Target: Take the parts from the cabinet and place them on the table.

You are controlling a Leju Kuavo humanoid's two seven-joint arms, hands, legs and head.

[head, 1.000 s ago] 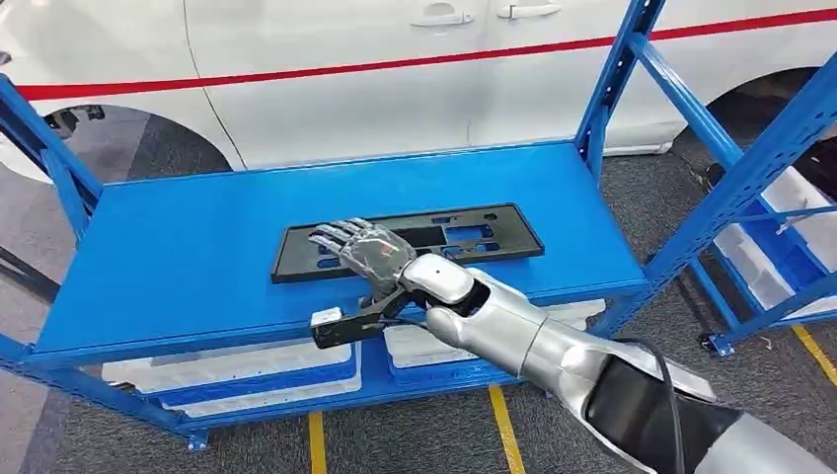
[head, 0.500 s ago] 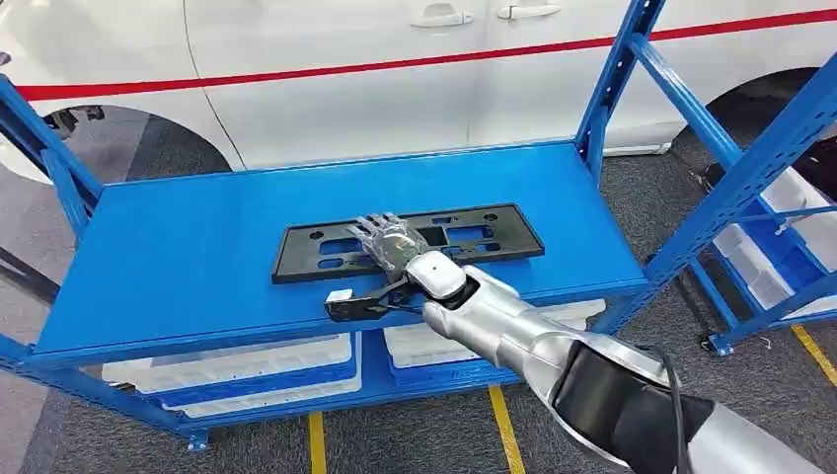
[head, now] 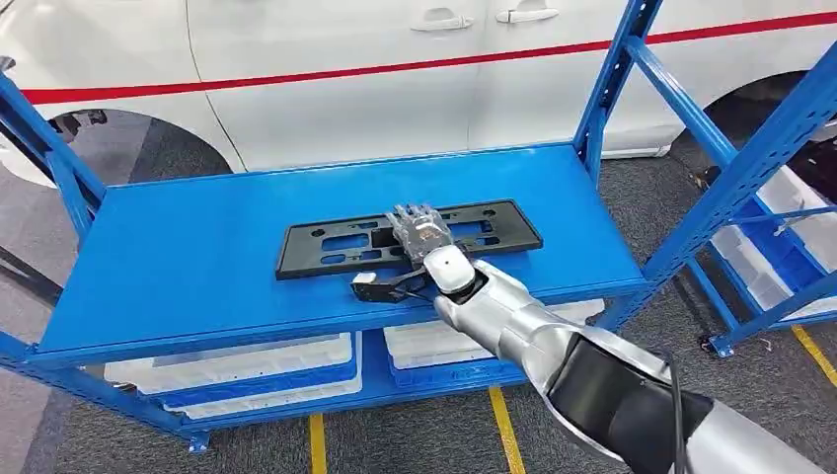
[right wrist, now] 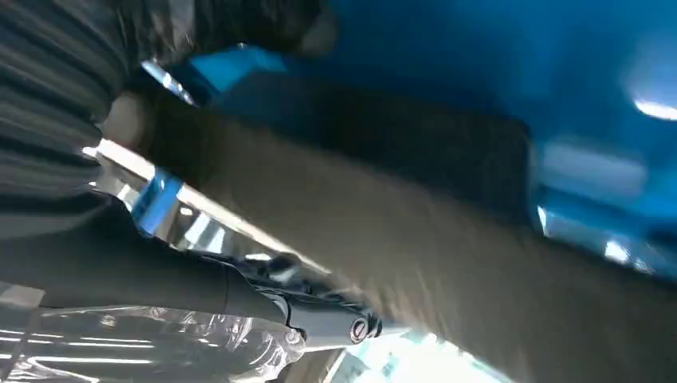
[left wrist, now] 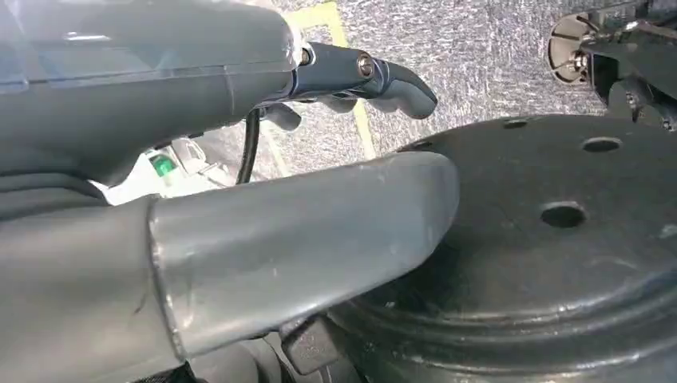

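A long flat black plastic part [head: 326,247] with cut-outs lies on the blue cabinet shelf [head: 188,267]. My right hand [head: 419,233] is stretched out palm down over the part's middle, fingers spread and pointing away from me, its wrist camera sticking out sideways over the shelf just in front of the part's near edge. It holds nothing. The right wrist view is blurred and shows the dark part [right wrist: 383,136] on the blue shelf close beyond the hand. My left hand [left wrist: 303,231] hangs low with thumb and fingers apart and nothing in it.
A white car [head: 395,79] with a red stripe stands right behind the cabinet. Blue uprights [head: 614,79] rise at the shelf's corners. White and blue bins [head: 247,370] sit on the level below. A second blue rack with bins [head: 780,247] stands at the right.
My right hand has slid to the right along the black part, from its left-centre to its middle, and reached further in over it. The part has not moved.
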